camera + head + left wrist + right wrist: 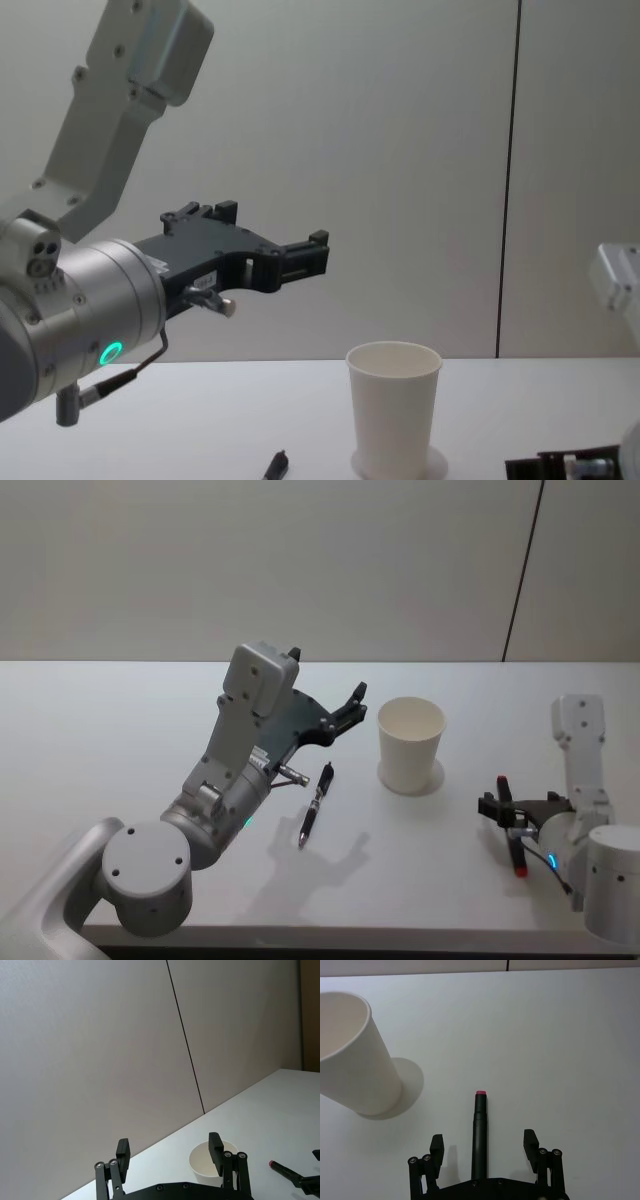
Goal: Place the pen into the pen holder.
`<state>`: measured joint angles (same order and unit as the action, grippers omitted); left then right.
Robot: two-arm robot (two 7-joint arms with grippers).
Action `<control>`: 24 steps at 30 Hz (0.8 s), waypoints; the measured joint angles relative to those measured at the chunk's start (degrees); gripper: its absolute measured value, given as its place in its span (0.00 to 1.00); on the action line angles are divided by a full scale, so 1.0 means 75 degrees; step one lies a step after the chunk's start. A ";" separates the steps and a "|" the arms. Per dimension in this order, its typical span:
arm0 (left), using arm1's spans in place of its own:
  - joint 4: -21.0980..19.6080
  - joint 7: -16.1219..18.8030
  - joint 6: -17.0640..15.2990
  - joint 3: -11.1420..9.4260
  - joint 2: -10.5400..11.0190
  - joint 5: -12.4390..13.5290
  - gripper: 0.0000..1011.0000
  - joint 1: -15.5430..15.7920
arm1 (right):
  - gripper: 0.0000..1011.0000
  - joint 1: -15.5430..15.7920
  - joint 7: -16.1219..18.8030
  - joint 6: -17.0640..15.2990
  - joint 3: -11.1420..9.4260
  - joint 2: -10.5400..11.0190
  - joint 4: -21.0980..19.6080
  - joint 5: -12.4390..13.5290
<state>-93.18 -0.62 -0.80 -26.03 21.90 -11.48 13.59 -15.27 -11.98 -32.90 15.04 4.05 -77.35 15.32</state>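
The pen holder (410, 745), a white paper cup, stands upright mid-table; it also shows as the cup (393, 410) and the cup (355, 1060). A black pen (316, 805) lies flat left of it, beneath my raised left arm. My left gripper (354, 706) hangs open and empty in the air, higher than the cup's rim and just left of it; its fingers (216, 1149) are wide apart. A second black pen with a red tip (480, 1115) lies on the table at the right. My right gripper (483, 1142) is open, its fingers on either side of it without touching.
The white table (120, 710) runs back to a plain grey wall with a dark vertical seam (522, 570). My right arm (580, 770) rests low at the table's right front. The left arm's bulky body (80, 300) stands high at the left.
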 joint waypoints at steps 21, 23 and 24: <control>0.0000 0.0000 0.0000 0.0000 0.0000 0.0000 0.99 0.0000 | 0.58 -0.0389 0.0020 0.0238 0.0006 -0.0301 0.0976 -0.0033; 0.0000 0.0000 0.0000 0.0000 0.0000 0.0000 0.99 0.0000 | 0.54 -0.0417 0.0017 0.0246 0.0009 -0.0322 0.1045 -0.0045; 0.0000 0.0000 0.0000 0.0000 -0.0001 0.0000 0.99 0.0000 | 0.52 -0.0425 0.0015 0.0250 0.0009 -0.0328 0.1065 -0.0052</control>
<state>-93.18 -0.62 -0.80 -26.03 21.89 -11.48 13.59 -18.45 -11.87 -31.03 15.11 1.59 -69.36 14.94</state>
